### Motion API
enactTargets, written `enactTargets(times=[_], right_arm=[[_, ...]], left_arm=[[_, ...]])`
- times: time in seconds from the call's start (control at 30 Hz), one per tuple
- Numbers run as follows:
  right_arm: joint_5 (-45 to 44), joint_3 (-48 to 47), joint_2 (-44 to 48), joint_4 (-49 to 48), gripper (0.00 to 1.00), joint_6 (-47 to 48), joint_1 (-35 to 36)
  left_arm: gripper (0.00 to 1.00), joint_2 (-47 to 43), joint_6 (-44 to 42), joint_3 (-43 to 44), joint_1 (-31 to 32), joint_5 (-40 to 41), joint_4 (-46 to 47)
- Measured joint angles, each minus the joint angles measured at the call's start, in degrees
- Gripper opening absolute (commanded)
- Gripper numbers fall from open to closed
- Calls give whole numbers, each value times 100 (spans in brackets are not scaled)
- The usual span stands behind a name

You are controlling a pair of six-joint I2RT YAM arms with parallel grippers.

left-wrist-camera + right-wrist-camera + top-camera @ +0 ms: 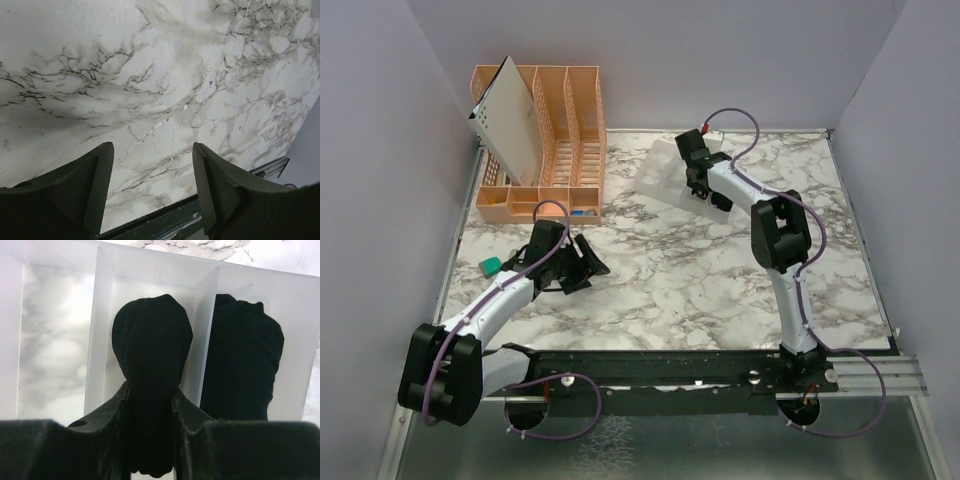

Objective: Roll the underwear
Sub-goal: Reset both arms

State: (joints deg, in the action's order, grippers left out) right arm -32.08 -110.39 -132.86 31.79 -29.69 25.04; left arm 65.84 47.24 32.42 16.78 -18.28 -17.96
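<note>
In the right wrist view my right gripper is shut on a rolled black bundle of underwear. It has the bundle down in the middle compartment of a translucent white divided tray. A second rolled black underwear bundle stands in the compartment to its right. The left compartment shows only marble through its floor. From above, the right gripper sits over that tray at the back of the table. My left gripper is open over bare marble, with nothing between its fingers.
An orange slotted organizer with a white board leaning in it stands at the back left. A small teal object lies by the left wall, beside the left arm. The left gripper hovers left of centre. Walls enclose three sides.
</note>
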Motion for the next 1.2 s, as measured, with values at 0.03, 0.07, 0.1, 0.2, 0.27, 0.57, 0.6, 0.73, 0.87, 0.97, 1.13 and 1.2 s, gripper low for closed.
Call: enactTargets(times=[0.03, 0.07, 0.1, 0.2, 0.27, 0.57, 0.6, 0.73, 0.87, 0.97, 1.13, 1.2], right_arm=[[55, 15, -13, -42, 35, 28, -4], [114, 20, -22, -83, 38, 68, -13], [166, 22, -24, -127, 42, 109, -26], [289, 20, -24, -236, 56, 205, -37], [328, 20, -24, -278, 62, 269, -37], [334, -105, 33, -280, 62, 555, -37], [348, -105, 63, -278, 62, 579, -37], [459, -101, 284, -282, 63, 675, -37], [669, 114, 793, -420, 68, 745, -37], [876, 575, 1394, -684, 80, 807, -37], [1110, 2221, 2929, -1558, 100, 938, -37], [1235, 3018, 3630, -1912, 100, 1008, -52]], left_arm=[[69, 0, 0, 0, -7, -13, 0], [69, 0, 0, 0, -17, -20, 0], [69, 2, 0, 0, -22, -22, 0], [69, 4, 0, 0, -22, -37, 0], [69, 17, 0, 0, -22, -42, 2], [69, 63, 0, 0, -22, -81, 4], [69, 70, 0, 0, -22, -83, 4], [69, 81, 0, 0, -22, -109, 11], [70, 70, 0, 0, -22, -140, 31], [76, -11, -17, 0, -22, -138, 24], [97, -420, -79, 22, -22, 24, -118], [99, -597, -166, 138, -22, 219, -289]])
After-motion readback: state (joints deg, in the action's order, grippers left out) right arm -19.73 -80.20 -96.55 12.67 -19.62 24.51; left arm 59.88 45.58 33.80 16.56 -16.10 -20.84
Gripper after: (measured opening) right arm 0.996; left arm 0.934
